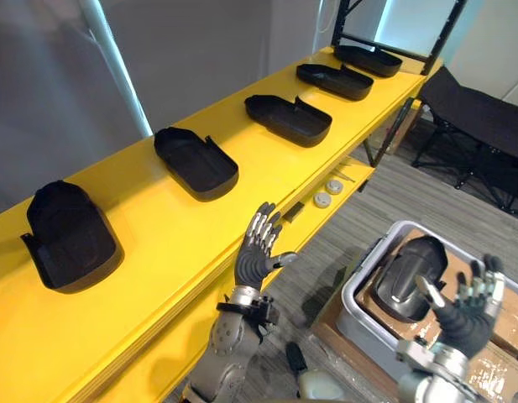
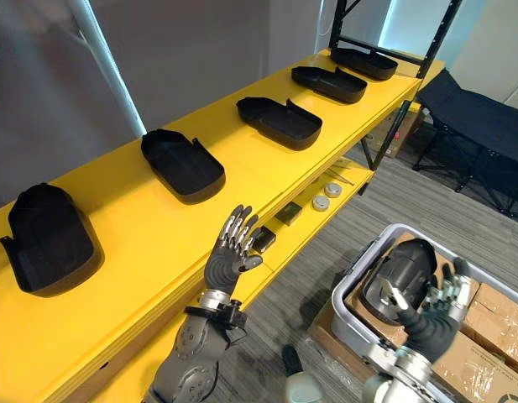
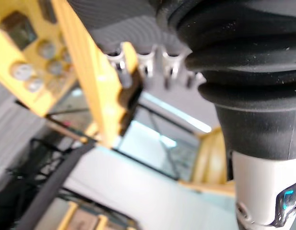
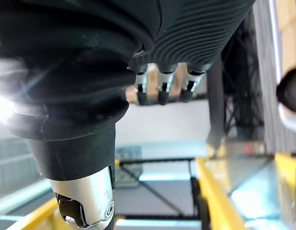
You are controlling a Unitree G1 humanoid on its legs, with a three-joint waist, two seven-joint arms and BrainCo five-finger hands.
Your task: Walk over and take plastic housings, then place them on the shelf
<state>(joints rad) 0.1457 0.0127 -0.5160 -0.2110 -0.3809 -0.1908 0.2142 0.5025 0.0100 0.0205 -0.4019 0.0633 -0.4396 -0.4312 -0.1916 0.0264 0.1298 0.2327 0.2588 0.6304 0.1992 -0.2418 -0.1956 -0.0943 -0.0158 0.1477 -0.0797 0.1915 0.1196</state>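
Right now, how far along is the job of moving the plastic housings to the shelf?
Done: five housings lie in a row on the yellow shelf. In hand: nothing; the left hand and the right hand are both open and empty. Left: at least one housing lies in the grey bin on the floor.

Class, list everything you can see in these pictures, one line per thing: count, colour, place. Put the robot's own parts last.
Shelf housings: five, black, in a row along the shelf top.
Binned housing: one, black, inside the bin.
Shelf: one, yellow, running from lower left to upper right.
Bin: one, pale grey, lower right.
Cardboard boxes: brown, count unclear, inside and under the bin.
Discs: two, silver, on the shelf's lower level.
Folding cot: one, black, far right.
Left hand: open, at the shelf's front edge.
Right hand: open, over the bin.
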